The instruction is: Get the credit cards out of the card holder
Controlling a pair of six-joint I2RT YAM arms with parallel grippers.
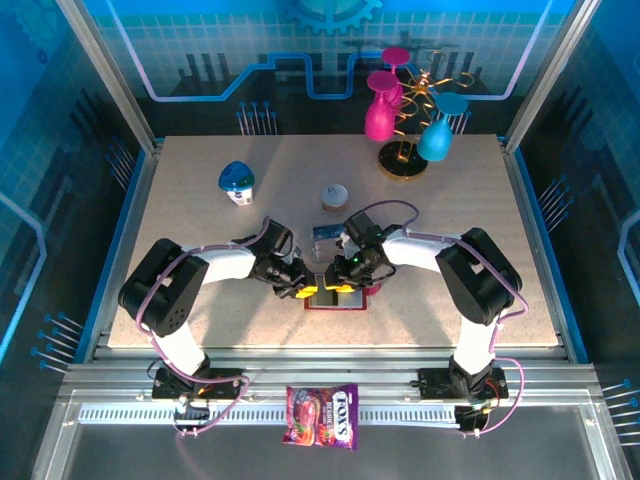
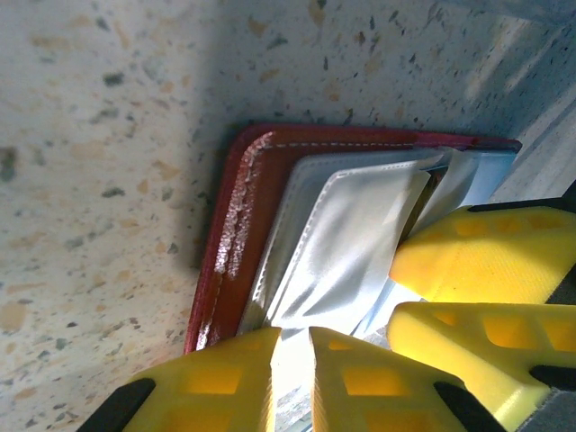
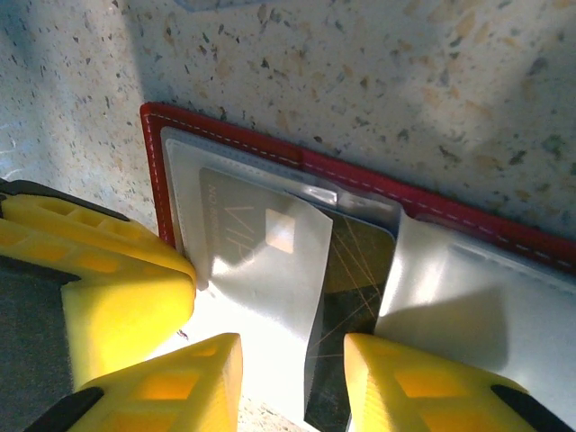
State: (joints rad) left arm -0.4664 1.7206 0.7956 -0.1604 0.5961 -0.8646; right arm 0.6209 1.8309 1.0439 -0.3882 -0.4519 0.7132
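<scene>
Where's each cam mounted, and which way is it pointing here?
Top external: above and behind the bases, angled down across the table; left arm and right arm in full.
Left wrist: on the left wrist, close above the wallet; left fingers at the bottom edge, right fingers at the right.
Right wrist: on the right wrist, close above the wallet; right fingers at the bottom, left fingers at the left.
Shared: both wrist views hold the wallet and both pairs of fingers.
</scene>
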